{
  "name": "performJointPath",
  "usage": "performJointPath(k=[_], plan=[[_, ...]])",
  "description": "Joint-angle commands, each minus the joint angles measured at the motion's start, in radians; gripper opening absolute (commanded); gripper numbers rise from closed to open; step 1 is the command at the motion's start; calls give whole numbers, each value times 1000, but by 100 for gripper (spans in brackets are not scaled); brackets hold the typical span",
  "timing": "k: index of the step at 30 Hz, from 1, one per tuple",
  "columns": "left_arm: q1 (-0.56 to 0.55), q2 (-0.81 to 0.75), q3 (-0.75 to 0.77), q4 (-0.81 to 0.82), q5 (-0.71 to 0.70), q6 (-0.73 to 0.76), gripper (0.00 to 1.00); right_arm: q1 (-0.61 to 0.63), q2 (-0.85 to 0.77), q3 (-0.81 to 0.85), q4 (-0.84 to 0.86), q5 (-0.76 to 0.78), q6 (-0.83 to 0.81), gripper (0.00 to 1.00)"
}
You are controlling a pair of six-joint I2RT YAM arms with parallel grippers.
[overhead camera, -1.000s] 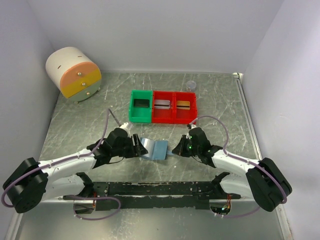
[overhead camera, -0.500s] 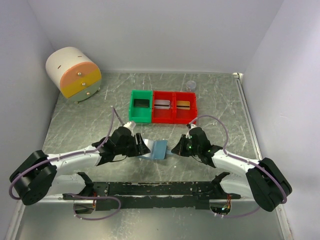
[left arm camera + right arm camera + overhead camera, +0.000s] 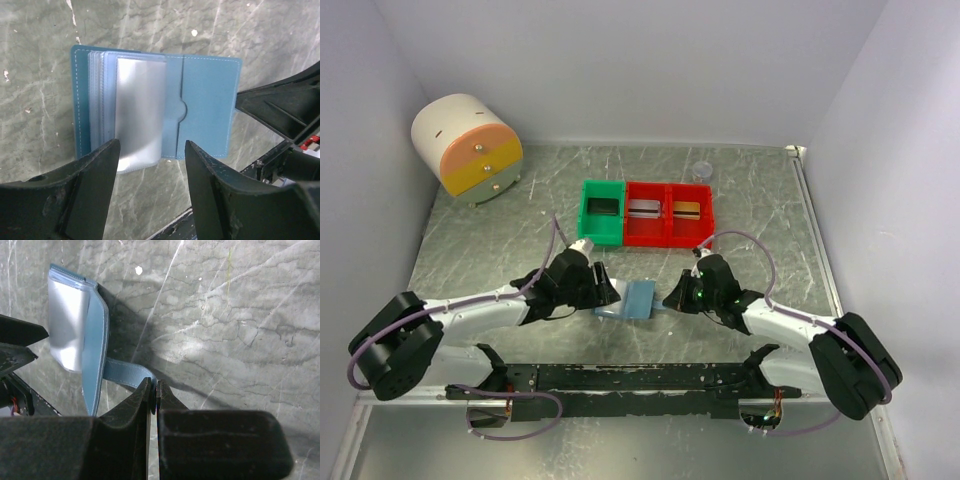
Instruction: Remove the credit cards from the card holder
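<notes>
Grey, marble-veined table (image 3: 470, 250) enclosed by plain white walls (image 3: 620, 70). Far left corner: a round white drawer unit (image 3: 445, 125) whose front shows an orange drawer (image 3: 470, 148) above a yellow drawer (image 3: 492, 172). Centre rear: a green bin (image 3: 584, 215) touching, on its right, a red bin (image 3: 668, 240) divided into two compartments. Just behind the red bin's far right corner: a small, clear, round object (image 3: 701, 171), possibly a lid or cup; too small to tell. Near edge: a black mounting rail (image 3: 640, 378) running left to right.
</notes>
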Motion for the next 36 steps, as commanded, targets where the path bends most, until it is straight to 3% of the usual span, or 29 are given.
performJointPath(k=[1,7,12,18,24,30,36], plan=[[-10,47,34,-13,-17,15,66,-6,20,-5,31,-2,-12,4],[-15,51,40,-32,-37,35,68,-7,17,-10,26,3,-15,4],[-22,122,66,-17,27,51,66,-7,13,-10,29,3,-12,5],[-34,165,49,157,159,41,67,-7,12,-13,43,-22,-9,7],[-44,192,61,235,230,45,66,-7,-8,10,13,-30,-25,19],[-44,206,34,335,284,18,66,-6,-78,88,-118,28,-65,38],[-46,211,27,326,272,27,64,-7,-131,215,-279,136,-106,45]])
